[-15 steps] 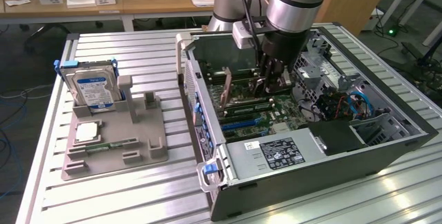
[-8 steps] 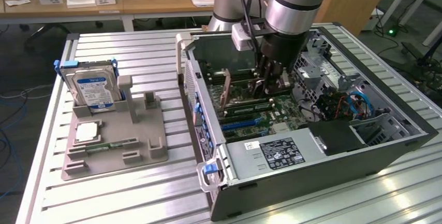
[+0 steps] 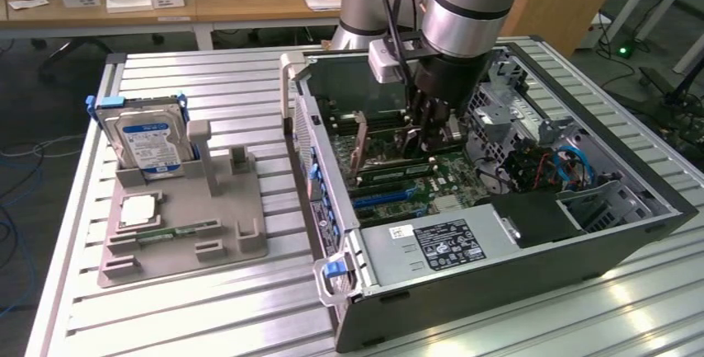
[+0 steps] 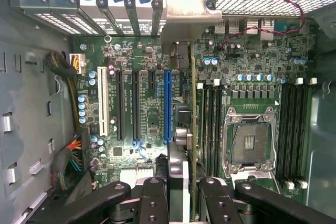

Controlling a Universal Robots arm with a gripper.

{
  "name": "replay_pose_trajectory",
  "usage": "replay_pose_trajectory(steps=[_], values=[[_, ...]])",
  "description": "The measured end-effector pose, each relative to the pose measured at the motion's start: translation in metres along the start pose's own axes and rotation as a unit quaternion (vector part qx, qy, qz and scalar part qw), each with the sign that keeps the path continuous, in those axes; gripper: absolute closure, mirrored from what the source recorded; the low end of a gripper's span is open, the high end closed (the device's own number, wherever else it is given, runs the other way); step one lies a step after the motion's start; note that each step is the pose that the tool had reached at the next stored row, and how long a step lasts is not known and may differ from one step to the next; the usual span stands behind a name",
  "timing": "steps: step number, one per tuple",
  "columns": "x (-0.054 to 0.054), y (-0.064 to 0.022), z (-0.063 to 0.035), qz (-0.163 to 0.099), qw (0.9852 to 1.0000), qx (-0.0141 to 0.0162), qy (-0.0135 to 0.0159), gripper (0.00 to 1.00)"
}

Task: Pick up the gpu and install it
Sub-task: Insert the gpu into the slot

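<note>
The gpu [image 4: 182,103] shows edge-on in the wrist view as a thin dark board with a cooler block, its pale metal bracket [image 4: 184,14] at the case's rear slot openings. My gripper [image 4: 181,184] is shut on it, one black finger on each side. The card stands over the green motherboard, just beside the long blue slot [image 4: 167,106]; I cannot tell whether its edge sits in a slot. In the exterior view my gripper [image 3: 429,130] reaches down into the open computer case [image 3: 616,233], with the gpu [image 3: 410,144] below it.
Memory slots and an open CPU socket [image 4: 251,142] lie beside the card. A silver-grey power supply [image 3: 440,246] fills the case's near end. On the exterior view's left, a grey fixture [image 3: 187,233] holds a hard drive [image 3: 154,147] and a green memory stick [image 3: 176,232].
</note>
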State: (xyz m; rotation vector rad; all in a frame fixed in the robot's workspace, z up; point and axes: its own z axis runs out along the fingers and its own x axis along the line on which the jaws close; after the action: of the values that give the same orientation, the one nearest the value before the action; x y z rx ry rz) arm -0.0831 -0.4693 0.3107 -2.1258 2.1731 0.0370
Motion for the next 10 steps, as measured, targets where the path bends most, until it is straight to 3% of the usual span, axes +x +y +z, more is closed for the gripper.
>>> replay_pose_trajectory(steps=[10], values=[[0.0, 0.0, 0.0001, 0.0, 1.0, 0.0001, -0.0001, 0.72]])
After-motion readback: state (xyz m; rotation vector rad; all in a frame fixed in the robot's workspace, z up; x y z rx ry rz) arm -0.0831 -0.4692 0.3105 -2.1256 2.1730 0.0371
